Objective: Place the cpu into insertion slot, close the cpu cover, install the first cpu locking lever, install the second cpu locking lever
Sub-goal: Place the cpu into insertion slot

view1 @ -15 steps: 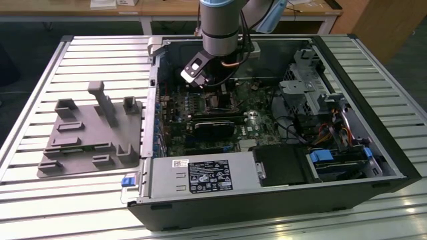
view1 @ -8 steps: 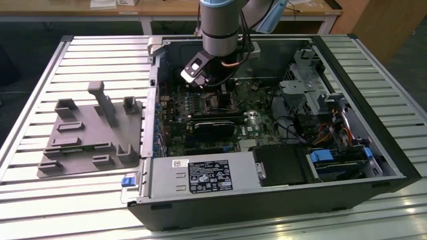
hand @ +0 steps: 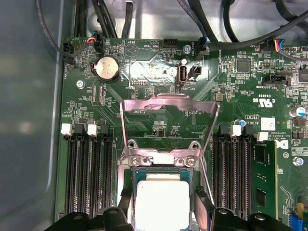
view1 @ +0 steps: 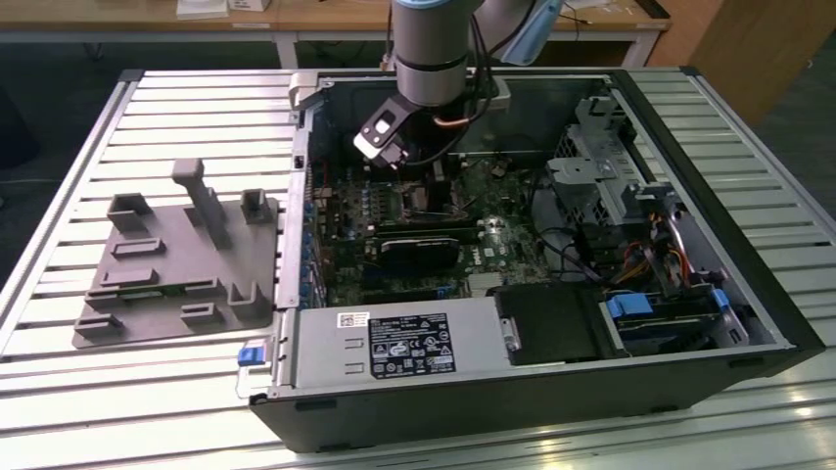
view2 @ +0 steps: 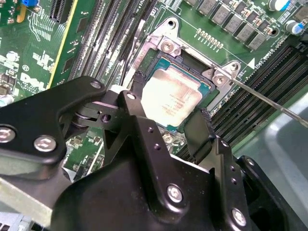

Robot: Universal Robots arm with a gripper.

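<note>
Claw (view2: 169,98) straddles the cpu (view2: 175,94), fingers (view2: 134,94) open around two opposite edges.
Cpu lies flat and square to the slot (view2: 160,60); it looks seated inside the rim.
No offset: the chip sits directly between the tips.
Cover (hand: 166,100) stands swung up past the slot's far end, clear of the claw.
</note>
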